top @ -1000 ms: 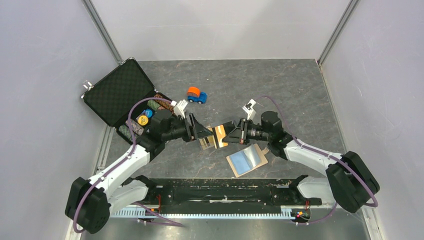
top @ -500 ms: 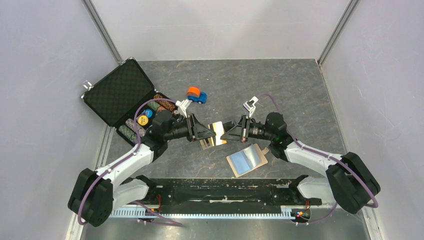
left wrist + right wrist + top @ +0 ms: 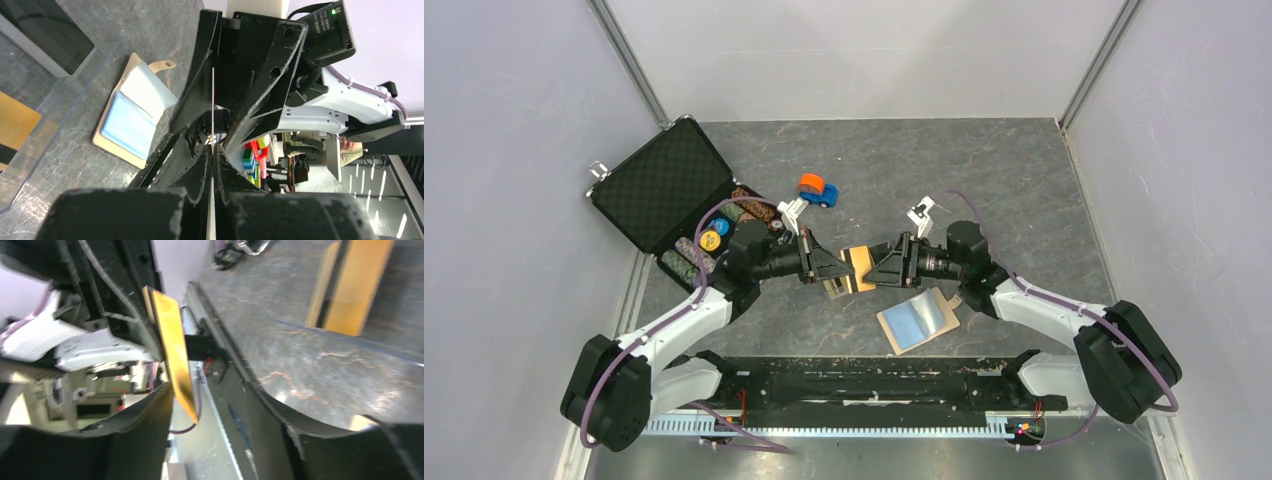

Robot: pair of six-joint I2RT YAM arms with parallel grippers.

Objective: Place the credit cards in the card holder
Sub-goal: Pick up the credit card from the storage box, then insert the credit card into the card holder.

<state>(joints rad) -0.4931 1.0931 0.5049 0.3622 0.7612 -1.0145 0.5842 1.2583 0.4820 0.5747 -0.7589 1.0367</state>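
A gold credit card [image 3: 858, 261] hangs in the air between the two arms. My left gripper [image 3: 843, 265] is shut on its left edge; in the left wrist view the card [image 3: 212, 100] shows edge-on, pinched between my jaws [image 3: 213, 152]. My right gripper [image 3: 873, 268] stands open around the card's other end, and the card [image 3: 174, 352] leans against its left finger [image 3: 135, 435] with a wide gap to the other finger. The beige card holder [image 3: 944, 315] lies open on the table below, a light blue card [image 3: 908, 322] in its slot.
A clear plastic box [image 3: 834, 288] lies under the grippers with a gold, black-striped card [image 3: 350, 285] in it. An open black chip briefcase [image 3: 664, 195] stands at the back left, and an orange and blue toy car [image 3: 817, 190] sits next to it.
My left gripper has closed on the gold card. My right gripper, which was shut on that card, has opened. Both arms stay almost where they were.
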